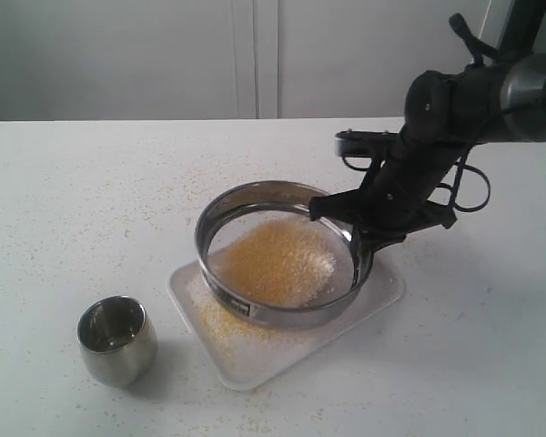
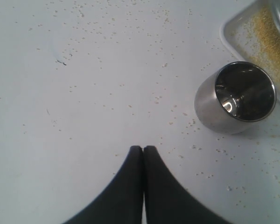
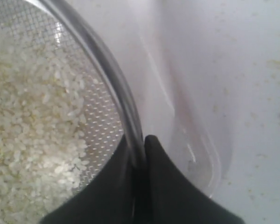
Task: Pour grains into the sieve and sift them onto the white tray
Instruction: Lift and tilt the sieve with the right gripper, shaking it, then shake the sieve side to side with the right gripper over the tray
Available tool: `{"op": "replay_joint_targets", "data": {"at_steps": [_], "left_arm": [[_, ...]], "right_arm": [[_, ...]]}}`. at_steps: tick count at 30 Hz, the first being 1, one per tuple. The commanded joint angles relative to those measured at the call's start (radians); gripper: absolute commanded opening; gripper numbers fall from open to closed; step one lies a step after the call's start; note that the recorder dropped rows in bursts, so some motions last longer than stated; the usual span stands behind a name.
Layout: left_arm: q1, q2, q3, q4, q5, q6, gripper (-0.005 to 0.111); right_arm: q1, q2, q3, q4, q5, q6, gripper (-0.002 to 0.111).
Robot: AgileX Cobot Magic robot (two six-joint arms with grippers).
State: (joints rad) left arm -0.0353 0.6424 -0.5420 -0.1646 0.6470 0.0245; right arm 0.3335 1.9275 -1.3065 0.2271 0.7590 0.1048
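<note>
The round steel sieve (image 1: 282, 314) is over the white tray (image 1: 382, 296), holding a heap of yellow-orange and pale grains (image 1: 273, 259). My right gripper (image 1: 357, 238) is shut on the sieve's right rim (image 3: 107, 70), one finger inside the ring and one outside. In the right wrist view whitish kernels (image 3: 32, 130) lie on the mesh, with the tray (image 3: 200, 158) below. Fine yellow meal (image 1: 220, 320) lies on the tray's front left part. My left gripper (image 2: 143, 148) is shut on nothing above the bare table, apart from the cup; it is out of the exterior view.
A small shiny steel cup (image 1: 116, 339) stands upright and looks empty on the table, left of the tray; it shows as the cup (image 2: 235, 97) in the left wrist view beside the tray corner (image 2: 252, 32). Stray grains dot the white table (image 1: 100, 200).
</note>
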Motion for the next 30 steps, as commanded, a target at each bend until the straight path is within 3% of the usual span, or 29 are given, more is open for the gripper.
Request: {"op": "replay_joint_targets", "data": {"at_steps": [1,9,15,20,23,26,30], "left_arm": [[0.003,-0.006,0.007,-0.005,0.009,0.002,0.0],[0.003,-0.006,0.007,-0.005,0.009,0.002,0.0],[0.003,-0.006,0.007,-0.005,0.009,0.002,0.0],[0.003,-0.006,0.007,-0.005,0.009,0.002,0.0],[0.003,-0.006,0.007,-0.005,0.009,0.002,0.0],[0.003,-0.006,0.007,-0.005,0.009,0.002,0.0],[0.003,-0.006,0.007,-0.005,0.009,0.002,0.0]], "right_arm": [[0.003,-0.012,-0.009,0.075,0.017,-0.081,0.0],[-0.03,-0.012,-0.009,0.058,-0.015,-0.007,0.0],[0.019,-0.012,-0.009,0.06,0.028,-0.105,0.0],[-0.007,-0.012,-0.009,0.083,-0.017,-0.009,0.0],[0.038,-0.012,-0.009,0.054,0.028,-0.127,0.0],[-0.001,-0.012,-0.009,-0.016,-0.043,0.089,0.0],[0.062,-0.012,-0.009,0.004,0.006,-0.077,0.0]]}}
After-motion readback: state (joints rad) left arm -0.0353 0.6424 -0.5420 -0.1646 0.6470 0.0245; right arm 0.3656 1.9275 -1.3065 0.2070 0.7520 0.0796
